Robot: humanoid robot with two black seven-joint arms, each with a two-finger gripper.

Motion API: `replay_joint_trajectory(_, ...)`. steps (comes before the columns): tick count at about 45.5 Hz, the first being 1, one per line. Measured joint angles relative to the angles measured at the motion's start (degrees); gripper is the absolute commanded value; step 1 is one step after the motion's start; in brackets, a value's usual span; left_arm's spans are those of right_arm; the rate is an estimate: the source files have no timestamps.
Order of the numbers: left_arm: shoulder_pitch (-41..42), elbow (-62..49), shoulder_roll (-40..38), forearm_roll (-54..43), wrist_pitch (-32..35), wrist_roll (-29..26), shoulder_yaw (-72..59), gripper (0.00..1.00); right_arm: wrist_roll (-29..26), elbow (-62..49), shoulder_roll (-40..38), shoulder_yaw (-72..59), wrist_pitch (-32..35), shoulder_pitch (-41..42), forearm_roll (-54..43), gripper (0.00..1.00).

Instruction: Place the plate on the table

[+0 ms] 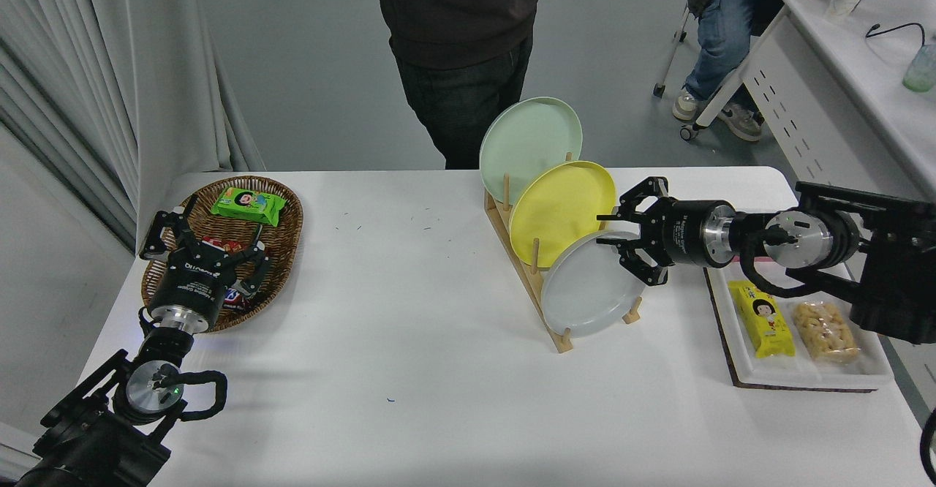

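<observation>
The pale grey plate (589,289) stands on edge in the front slot of a wooden rack (528,275), on the white table (409,341). My right gripper (608,229) is mostly closed. It reaches in from the right, with its fingers straddling the plate's upper right rim, and it does not grip the plate. My left gripper (208,249) is parked open at the lower left, over a wicker basket.
A yellow plate (559,205) and a mint-green plate (530,140) stand behind the grey one in the rack. A wicker basket (285,238) with snacks is at the left. A white tray (804,374) with snack packs is at the right. A person stands at the far side.
</observation>
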Motion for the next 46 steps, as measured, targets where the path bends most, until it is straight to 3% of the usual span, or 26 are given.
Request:
replay_joint_trajectory(14,0.0,0.0,0.0,0.0,0.0,0.0,0.0,0.98,0.0,1.4,-1.3,-0.1,0.0,0.2,0.1,0.24)
replay_joint_trajectory(16,0.0,0.0,0.0,0.0,0.0,0.0,0.0,0.98,0.0,1.6,-1.5,-0.1,0.0,0.2,0.1,0.20)
replay_joint_trajectory(46,0.0,0.0,0.0,0.0,0.0,0.0,0.0,0.98,0.0,2.1,-2.1,0.1,-0.1,0.0,0.4,0.19)
